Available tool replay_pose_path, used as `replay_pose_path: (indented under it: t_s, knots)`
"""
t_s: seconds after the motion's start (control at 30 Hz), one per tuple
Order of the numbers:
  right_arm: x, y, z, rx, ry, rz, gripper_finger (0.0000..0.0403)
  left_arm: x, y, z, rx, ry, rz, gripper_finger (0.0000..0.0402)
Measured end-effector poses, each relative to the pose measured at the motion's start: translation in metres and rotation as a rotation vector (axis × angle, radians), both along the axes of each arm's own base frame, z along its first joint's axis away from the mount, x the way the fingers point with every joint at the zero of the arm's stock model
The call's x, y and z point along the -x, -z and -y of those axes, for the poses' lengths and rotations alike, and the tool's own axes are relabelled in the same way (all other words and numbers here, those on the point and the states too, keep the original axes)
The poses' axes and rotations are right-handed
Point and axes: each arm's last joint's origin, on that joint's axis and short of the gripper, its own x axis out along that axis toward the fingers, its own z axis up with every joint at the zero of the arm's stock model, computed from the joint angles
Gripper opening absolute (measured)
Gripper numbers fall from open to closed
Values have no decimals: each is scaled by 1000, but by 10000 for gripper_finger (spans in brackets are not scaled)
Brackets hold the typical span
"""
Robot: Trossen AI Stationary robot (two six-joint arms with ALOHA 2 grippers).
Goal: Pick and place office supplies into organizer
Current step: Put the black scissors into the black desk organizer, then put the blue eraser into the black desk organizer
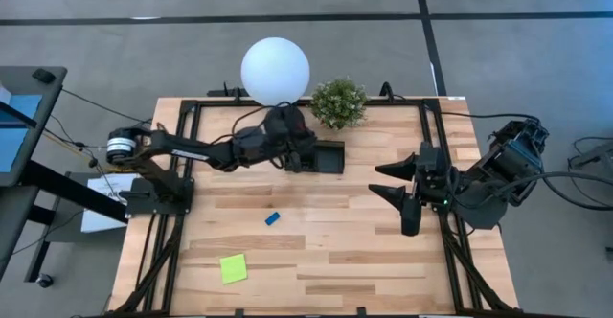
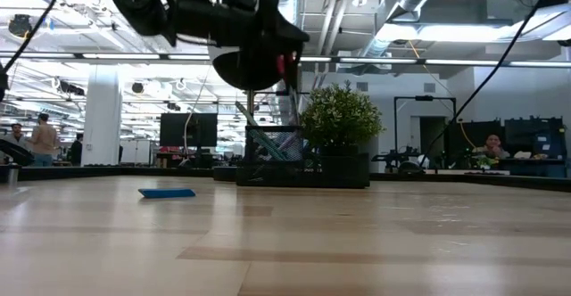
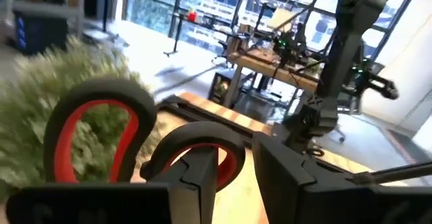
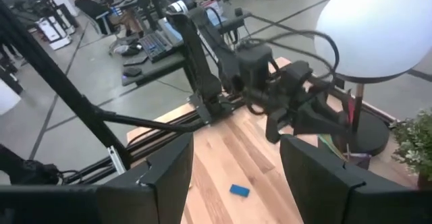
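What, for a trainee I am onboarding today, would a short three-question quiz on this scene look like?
1. True or false: the green sticky pad lies on the table, outside the organizer.
2. Fill in: the jaws of the right gripper are ___.
3. Which one is over the organizer? A) the left gripper B) the right gripper

Key: 1 true; 2 open; 3 A.
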Motion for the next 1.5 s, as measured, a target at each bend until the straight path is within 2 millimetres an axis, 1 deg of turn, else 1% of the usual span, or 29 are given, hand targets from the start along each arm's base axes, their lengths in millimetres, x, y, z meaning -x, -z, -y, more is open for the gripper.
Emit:
replay_pose_path:
  t_s: [0.07,0.13,0.3,0.4,0.57,0.7,0.83,0.97,1.03,1.1,1.2,1.3,1.4,1.5]
  knots:
    - [0,0,0,-3,-6,-3,216,5,-6,1,-39,-23,-33,86]
    - [0,0,0,-6,-12,-5,216,7,-4,0,-45,-54,-97,86]
    - [0,0,0,-5,-12,-5,216,8,12,0,-26,-77,-236,87]
    - [0,0,0,-5,-12,-5,216,5,27,-1,9,-77,-301,87]
    - [0,0,0,-6,-13,-5,216,1,36,-2,65,-89,-299,88]
    - [0,0,0,-7,-13,-4,216,1,37,-1,89,-90,-305,99]
    - [0,0,0,-7,-13,-4,216,1,35,0,161,-39,-277,121]
    - [0,0,0,-8,-13,-3,216,0,26,3,239,2,-247,136]
    - [0,0,-1,-8,-14,-4,216,1,20,5,250,9,-240,136]
    - [0,0,0,-9,-15,-4,216,2,7,7,240,22,-206,134]
    - [0,0,0,-4,-15,-8,216,7,-16,13,219,47,-136,126]
    - [0,0,0,-2,-15,-10,216,16,-42,20,187,70,-71,118]
    - [0,0,0,-1,-15,-10,216,33,-70,28,171,96,8,111]
    - [0,1,0,-1,-15,-11,216,54,-100,39,155,155,104,105]
